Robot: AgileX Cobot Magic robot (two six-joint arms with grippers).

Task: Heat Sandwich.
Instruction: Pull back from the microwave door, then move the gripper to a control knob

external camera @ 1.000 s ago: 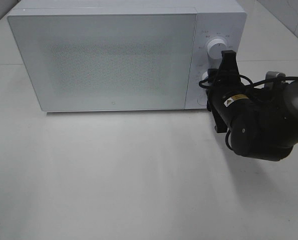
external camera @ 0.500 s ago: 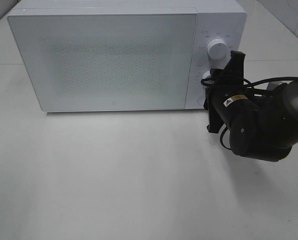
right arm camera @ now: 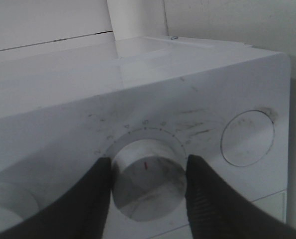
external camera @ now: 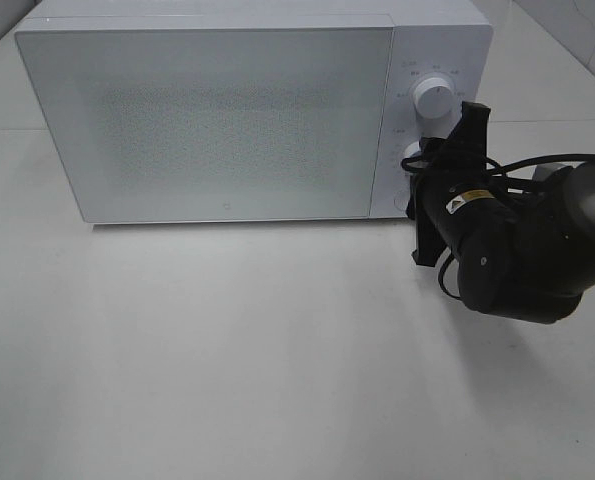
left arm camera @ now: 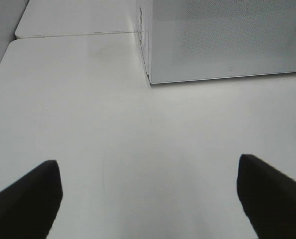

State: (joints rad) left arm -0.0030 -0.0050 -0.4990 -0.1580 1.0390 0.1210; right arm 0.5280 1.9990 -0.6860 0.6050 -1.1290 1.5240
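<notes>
At the closed microwave, my right gripper clamps the lower dial; my left gripper hangs wide open. Next, I judge: a measured twist to set the heating time.

High camera looks down at the microwave; left wrist views its corner from afar, right wrist its knob closely.

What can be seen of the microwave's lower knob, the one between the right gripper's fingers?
The lower knob is a round white dial, plastic by the look, set in the control panel of the white microwave, beneath the upper knob. Its flat face carries a short red mark, and fine ticks with faint numbers ring it. The right gripper is closed on it, one dark finger pressed against each side. In the high view the gripper hides most of it.
</notes>
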